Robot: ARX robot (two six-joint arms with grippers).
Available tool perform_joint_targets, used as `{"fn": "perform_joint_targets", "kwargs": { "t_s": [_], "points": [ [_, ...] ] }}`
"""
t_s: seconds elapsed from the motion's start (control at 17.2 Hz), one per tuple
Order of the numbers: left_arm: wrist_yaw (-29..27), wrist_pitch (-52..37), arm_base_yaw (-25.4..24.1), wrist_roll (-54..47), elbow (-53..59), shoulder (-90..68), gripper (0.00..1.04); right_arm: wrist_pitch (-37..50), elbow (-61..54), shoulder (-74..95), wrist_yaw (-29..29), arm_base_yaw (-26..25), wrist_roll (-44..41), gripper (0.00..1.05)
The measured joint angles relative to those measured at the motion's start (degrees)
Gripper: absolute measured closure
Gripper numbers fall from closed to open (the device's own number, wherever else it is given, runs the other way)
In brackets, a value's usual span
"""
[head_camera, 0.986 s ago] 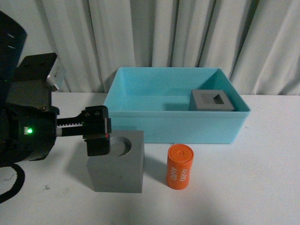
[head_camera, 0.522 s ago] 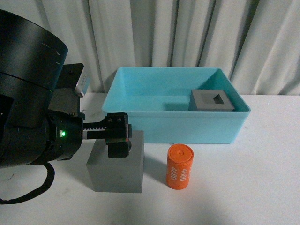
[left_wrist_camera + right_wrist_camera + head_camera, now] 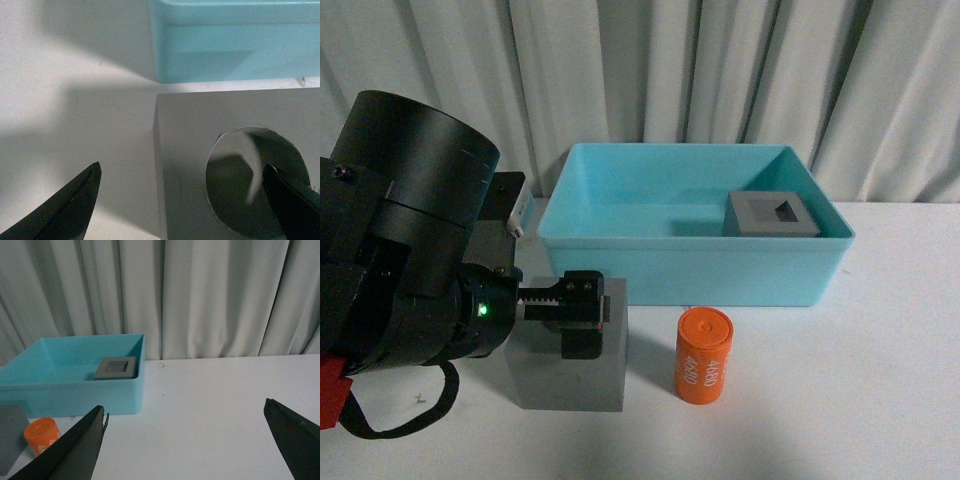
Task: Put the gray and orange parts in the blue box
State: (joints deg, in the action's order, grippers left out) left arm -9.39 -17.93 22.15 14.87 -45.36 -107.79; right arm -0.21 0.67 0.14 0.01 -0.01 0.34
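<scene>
– Front view?
– The left gripper (image 3: 582, 318) hangs over a matte gray cube (image 3: 570, 380) on the white bench (image 3: 840, 400). A small orange cylinder (image 3: 704, 355) stands beside it. A second gray cube (image 3: 772, 213) sits in the light-blue plastic box (image 3: 720, 275).
– Left wrist?
– Jaws wide apart, empty.
– Right wrist?
– The right gripper (image 3: 184, 410) is spread wide too.

White digits on the orange cylinder (image 3: 704, 356) side, two rows, apparently "4680", no other text legible
</scene>
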Motion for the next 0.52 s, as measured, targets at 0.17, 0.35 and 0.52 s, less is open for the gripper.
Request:
{"fn": "perform_joint_targets", "kwargs": {
  "t_s": [0.17, 0.35, 0.52],
  "points": [
    [0.0, -0.24, 0.09, -0.09, -0.59, -0.76, 0.07, 0.0, 0.0, 0.0, 0.0, 0.0, 0.0, 0.06],
    [0.0, -0.57, 0.26, -0.07, -0.61, -0.92, 0.07, 0.0, 0.0, 0.0, 0.0, 0.0, 0.0, 0.06],
    [0.42, -0.92, 1.01, 0.04, -0.5, -0.92, 0.32, 0.0, 0.0, 0.0, 0.0, 0.0, 0.0, 0.06]
  ]
}}
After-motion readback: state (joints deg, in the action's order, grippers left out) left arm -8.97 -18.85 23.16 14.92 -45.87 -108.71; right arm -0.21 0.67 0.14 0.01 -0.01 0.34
